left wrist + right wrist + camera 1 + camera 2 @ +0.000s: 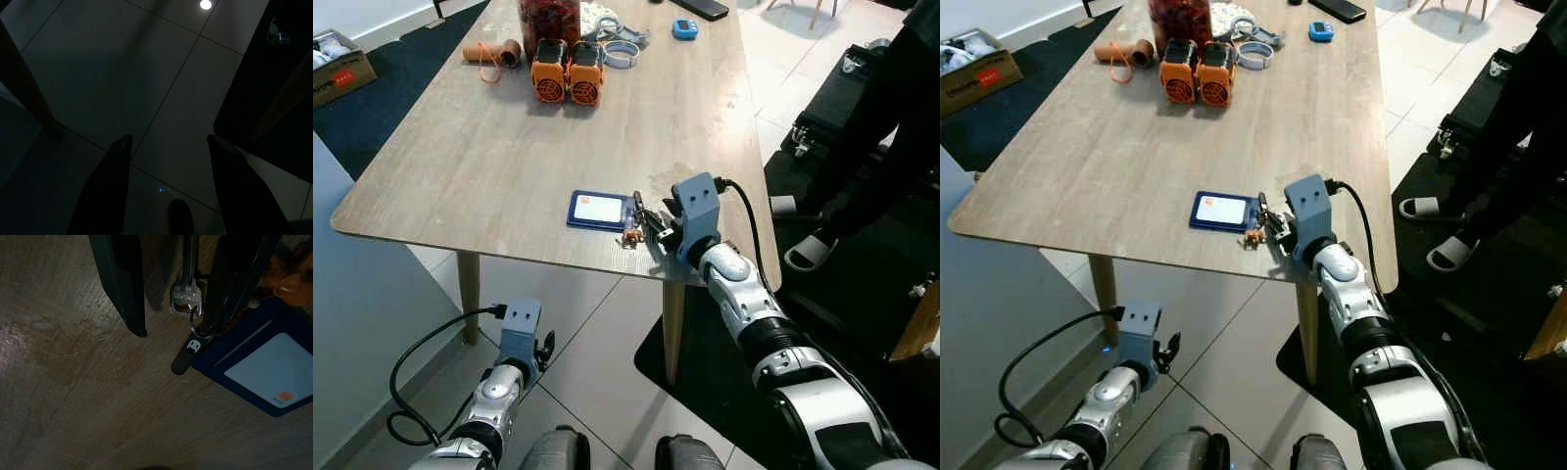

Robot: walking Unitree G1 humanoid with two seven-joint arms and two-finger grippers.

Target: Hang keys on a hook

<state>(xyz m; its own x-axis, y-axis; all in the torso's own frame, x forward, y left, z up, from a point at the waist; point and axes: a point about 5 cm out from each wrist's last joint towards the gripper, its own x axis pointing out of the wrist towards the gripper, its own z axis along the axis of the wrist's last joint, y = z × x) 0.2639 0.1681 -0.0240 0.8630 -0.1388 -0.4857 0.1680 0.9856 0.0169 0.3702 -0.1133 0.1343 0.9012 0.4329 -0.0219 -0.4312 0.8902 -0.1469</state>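
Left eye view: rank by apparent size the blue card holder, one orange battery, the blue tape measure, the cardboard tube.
1. Blue card holder, clearly largest, though nearest the camera.
2. Orange battery and cardboard tube look alike; not ranked.
3. Blue tape measure, smallest, also farthest.

Both arms are showing silver segmented shells with black joint bands. Each wrist is carrying a grey-blue box housing with a black cable looping out of it. The right hand (pixel 651 223) and left hand (pixel 168 147) are presenting two long black tapered fingers each.
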